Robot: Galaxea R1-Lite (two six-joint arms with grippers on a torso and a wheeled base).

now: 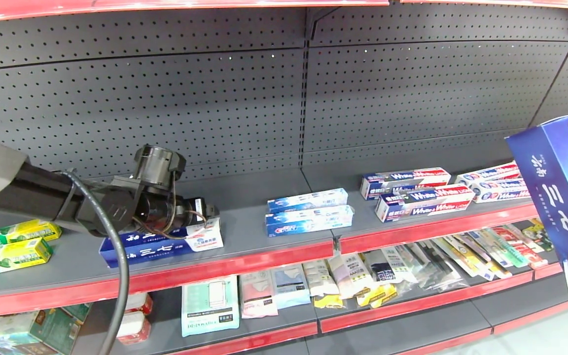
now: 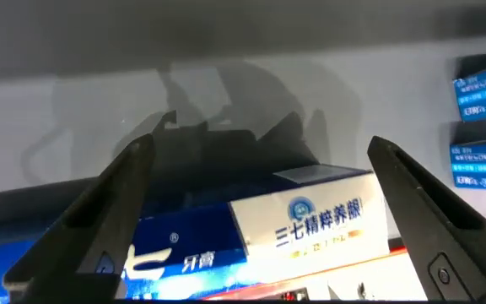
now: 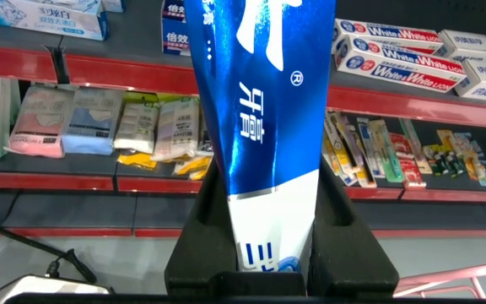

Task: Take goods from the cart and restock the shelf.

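Head view: left pincer (image 2: pixel 261 143) sits low over the grey shelf (image 1: pixel 254 241). Its fingers are spread wide either side of a blue-and-white toothpaste box (image 1: pixel 160 249), which lies flat near the front edge, ungripped. Right pincer (image 3: pixel 270 181) is clamped on the white end of a 2nd blue box (image 1: pixel 557 182), held tilted before the shelf's right end. 2 light-blue boxes (image 1: pixel 308 212) lie mid-shelf.

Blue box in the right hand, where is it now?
Head view, far right: the blue box is held up before the shelf, right of the red-and-white boxes.
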